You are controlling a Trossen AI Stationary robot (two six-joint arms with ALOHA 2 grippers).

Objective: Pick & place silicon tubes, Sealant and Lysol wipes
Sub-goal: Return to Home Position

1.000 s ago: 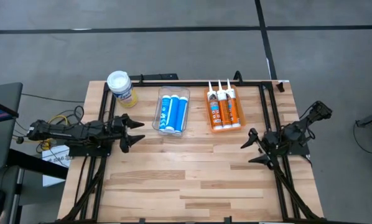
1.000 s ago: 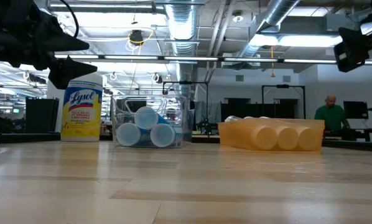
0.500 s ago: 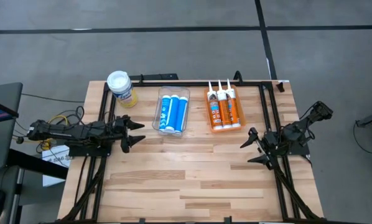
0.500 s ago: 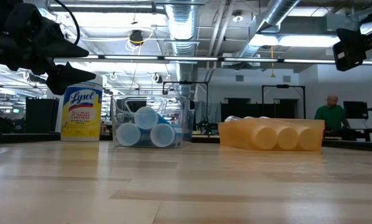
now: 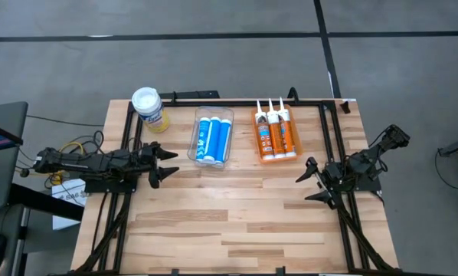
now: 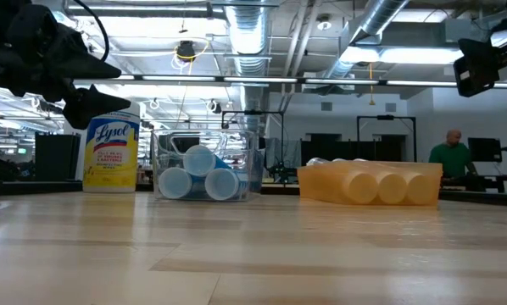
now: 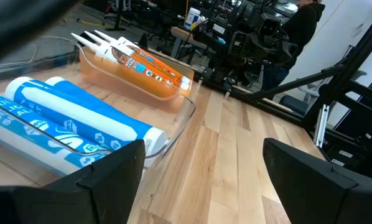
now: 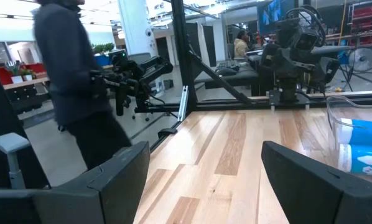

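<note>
The Lysol wipes [image 5: 148, 109], a canister with a white lid and yellow label [image 6: 111, 152], stand upright at the far left of the table. Three blue silicon tubes [image 5: 212, 139] lie in a clear bin [image 6: 207, 165]. Three sealant tubes [image 5: 275, 132] lie in an orange tray [image 6: 368, 182]. My left gripper [image 5: 170, 162] is open at the left edge and points level toward the bin; its wrist view shows the blue tubes [image 7: 80, 124] and the sealant [image 7: 142, 65] ahead. My right gripper [image 5: 302, 188] is open at the right edge, nothing between its fingers [image 8: 204, 174].
A black frame [image 5: 237, 100] runs along the table's far and side edges. Bare wood [image 5: 229, 215] spreads from the bins to the near edge. A person [image 8: 68, 81] stands beyond the table in the right wrist view; another [image 6: 448, 157] is far back in the room.
</note>
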